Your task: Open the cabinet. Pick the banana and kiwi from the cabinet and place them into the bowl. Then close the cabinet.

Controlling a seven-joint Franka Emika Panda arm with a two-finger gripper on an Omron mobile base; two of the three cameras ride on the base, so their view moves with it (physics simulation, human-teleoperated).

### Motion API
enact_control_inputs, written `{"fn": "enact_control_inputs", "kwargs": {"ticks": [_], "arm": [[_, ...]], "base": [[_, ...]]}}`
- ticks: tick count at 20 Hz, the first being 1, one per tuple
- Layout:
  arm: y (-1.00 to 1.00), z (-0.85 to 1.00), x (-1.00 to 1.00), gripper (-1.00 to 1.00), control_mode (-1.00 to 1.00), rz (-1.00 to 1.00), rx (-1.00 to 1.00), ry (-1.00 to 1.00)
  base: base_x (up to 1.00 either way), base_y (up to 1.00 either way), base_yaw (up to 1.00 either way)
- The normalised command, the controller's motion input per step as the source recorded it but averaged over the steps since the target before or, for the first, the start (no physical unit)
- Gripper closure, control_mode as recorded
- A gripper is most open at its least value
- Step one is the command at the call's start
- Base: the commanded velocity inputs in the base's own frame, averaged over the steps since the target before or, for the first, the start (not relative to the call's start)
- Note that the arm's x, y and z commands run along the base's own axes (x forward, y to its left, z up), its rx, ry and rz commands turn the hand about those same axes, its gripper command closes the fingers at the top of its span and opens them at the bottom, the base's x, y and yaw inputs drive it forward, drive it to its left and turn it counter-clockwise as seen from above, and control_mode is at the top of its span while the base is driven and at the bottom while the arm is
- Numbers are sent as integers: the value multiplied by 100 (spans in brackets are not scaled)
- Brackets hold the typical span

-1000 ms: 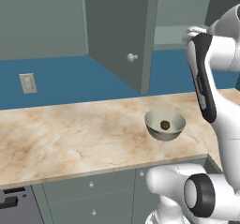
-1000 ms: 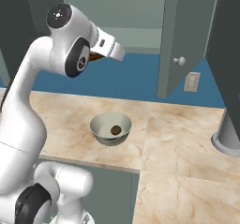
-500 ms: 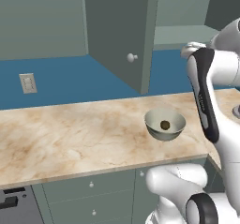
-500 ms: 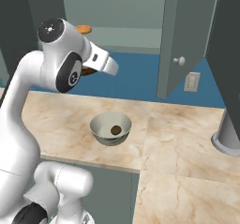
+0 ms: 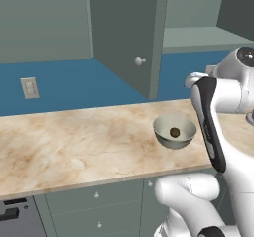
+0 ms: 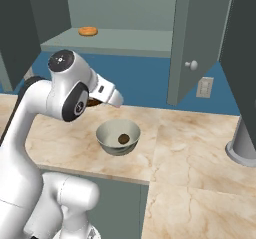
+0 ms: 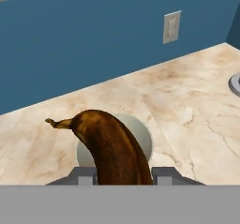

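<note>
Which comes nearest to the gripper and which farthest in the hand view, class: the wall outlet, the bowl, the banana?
1. Banana: held between the fingers of the gripper, bottom centre.
2. Bowl: on the counter just behind the banana.
3. Wall outlet: on the blue wall, upper right, farthest.

The cabinet [image 6: 192,43] stands open, its 2 grey-green doors swung out. The dark brown banana [image 7: 115,150] is gripped in the end effector [image 7: 123,175], above the grey bowl [image 6: 118,137] on the table. The round brown kiwi [image 6: 123,139] lies inside that bowl.
</note>
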Motion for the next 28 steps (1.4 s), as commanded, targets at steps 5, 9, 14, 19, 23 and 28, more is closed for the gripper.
{"fn": "enact_control_inputs", "kwargs": {"ticks": [5,9,14,19,23,28], "arm": [[5,-89,3,100,-100,0,3,10],[1,-73,23,100,-100,1,1,6],[0,-37,43,100,-100,0,0,1],[0,-25,60,100,-100,0,0,1],[0,-33,49,100,-100,0,0,3],[0,-53,33,100,-100,0,0,7]], "base": [[0,0,0],[0,0,0],[0,0,0],[0,0,0],[0,0,0],[0,0,0]]}}
